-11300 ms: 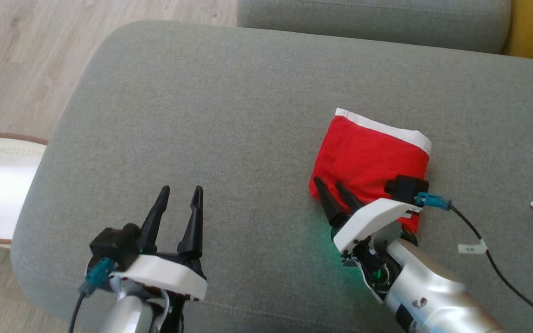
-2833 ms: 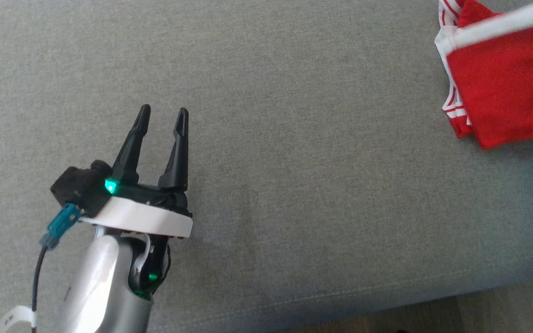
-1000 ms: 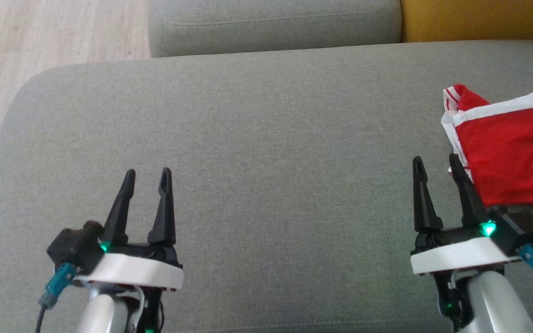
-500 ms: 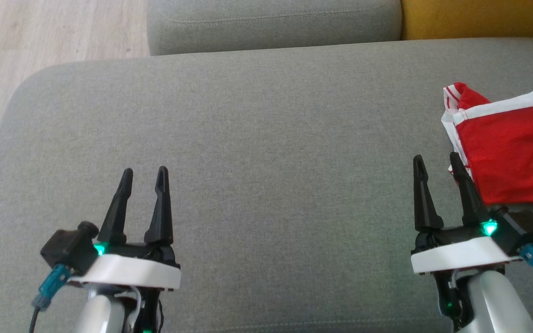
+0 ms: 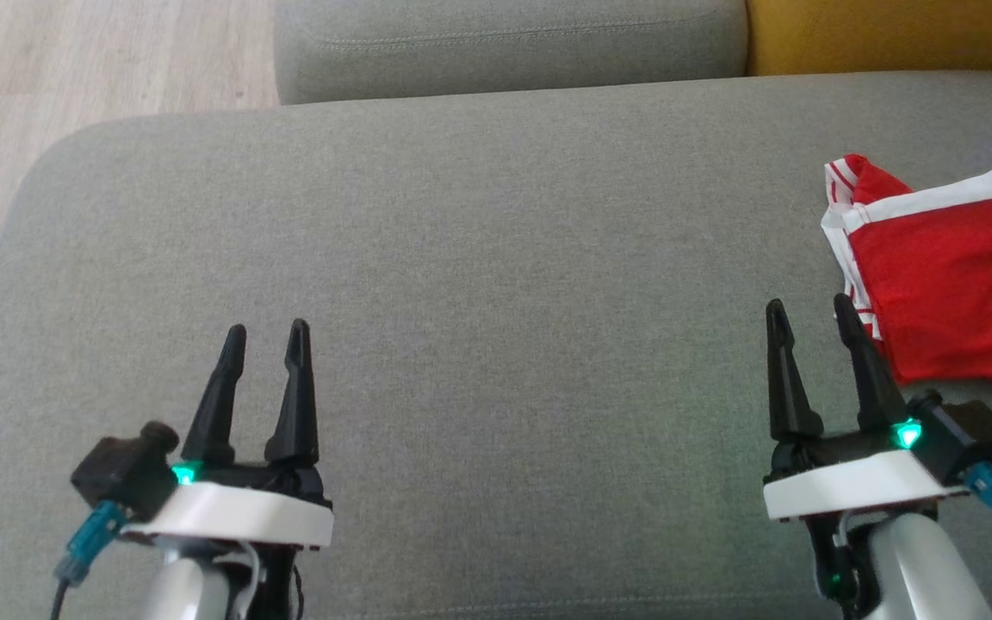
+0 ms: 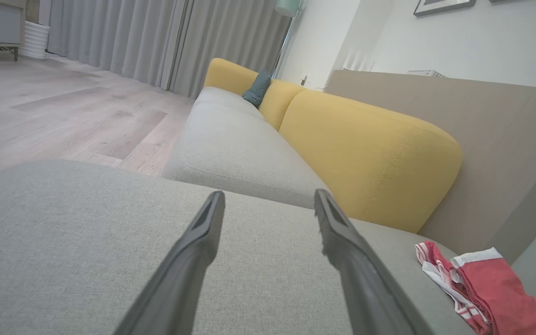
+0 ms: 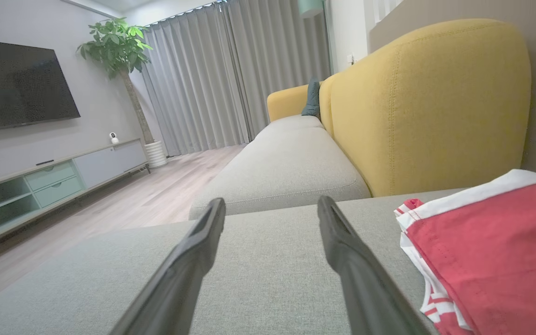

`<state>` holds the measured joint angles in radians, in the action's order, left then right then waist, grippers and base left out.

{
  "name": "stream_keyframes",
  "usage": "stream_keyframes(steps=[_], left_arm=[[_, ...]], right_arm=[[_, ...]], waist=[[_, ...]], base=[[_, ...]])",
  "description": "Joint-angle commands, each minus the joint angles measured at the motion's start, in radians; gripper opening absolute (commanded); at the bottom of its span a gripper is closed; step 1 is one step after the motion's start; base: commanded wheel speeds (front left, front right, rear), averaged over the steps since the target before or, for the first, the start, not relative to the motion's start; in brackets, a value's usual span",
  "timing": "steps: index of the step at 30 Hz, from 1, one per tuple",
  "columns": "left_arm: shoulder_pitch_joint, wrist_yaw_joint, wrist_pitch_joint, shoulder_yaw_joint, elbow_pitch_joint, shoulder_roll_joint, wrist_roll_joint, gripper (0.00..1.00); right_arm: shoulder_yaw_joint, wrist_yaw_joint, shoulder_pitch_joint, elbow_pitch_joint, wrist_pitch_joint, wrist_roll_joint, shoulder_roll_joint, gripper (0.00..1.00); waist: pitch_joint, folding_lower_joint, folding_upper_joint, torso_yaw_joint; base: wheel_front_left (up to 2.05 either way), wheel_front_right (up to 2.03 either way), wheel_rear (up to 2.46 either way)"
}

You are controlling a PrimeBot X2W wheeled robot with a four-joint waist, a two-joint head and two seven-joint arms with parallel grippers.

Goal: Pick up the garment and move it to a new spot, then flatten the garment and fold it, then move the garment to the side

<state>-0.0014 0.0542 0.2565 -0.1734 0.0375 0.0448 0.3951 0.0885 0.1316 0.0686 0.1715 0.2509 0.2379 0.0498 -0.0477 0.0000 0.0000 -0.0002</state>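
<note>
Your left gripper point(image 5: 267, 327) is hovering low over the grey seat cushion point(image 5: 496, 258) at about 7 o'clock in the head view, jaws spread and carrying nothing. Your right gripper point(image 5: 808, 301) is hovering at about 4 o'clock, likewise spread and empty, its fingers pointing toward 12.

The garment point(image 5: 952, 284) is lying at 3 o'clock on the cushion, running off the head view's right edge. It is sitting just beside the right gripper's outer finger, at its 1 to 2 o'clock, and does not appear to be touching it. It is resting as a flat red panel with a white band point(image 5: 935, 196) along its 12 o'clock edge. A striped red-and-white cloth point(image 5: 840, 237) is peeking out along its 9 o'clock edge; whether that is a separate piece is hard to tell.

Expect the garment to be behaving as light, soft, thin cloth. It will likely be drooping and opening out if you are lifting only one layer, and dragging rather than sliding on the woven cushion. If you are taking hold, you are better off pinching through all the layers at the 7 o'clock corner or along the banded edge, where the hem looks thicker. Be going in low so the under finger is slipping beneath the stack, and be watching that you are not catching the striped cloth as well.
</note>
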Motion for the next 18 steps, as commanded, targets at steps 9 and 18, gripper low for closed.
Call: stream_keyframes(steps=[9,18], left_arm=[[0.006,0.001,-0.012,-0.001,0.047,0.002,0.058,0.0],[-0.003,0.007,-0.033,0.014,0.062,0.008,0.151,0.0]], right_arm=[[-0.001,0.0,-0.009,0.039,-0.011,0.059,0.002,0.0],[-0.008,0.0,-0.004,0.044,-0.032,0.166,0.008,0.0]], waist=[[0.002,0.0,0.0,0.0],[0.005,0.0,0.0,0.0]], base=[[0.0,0.0,0.0],[0.0,0.0,0.0]])
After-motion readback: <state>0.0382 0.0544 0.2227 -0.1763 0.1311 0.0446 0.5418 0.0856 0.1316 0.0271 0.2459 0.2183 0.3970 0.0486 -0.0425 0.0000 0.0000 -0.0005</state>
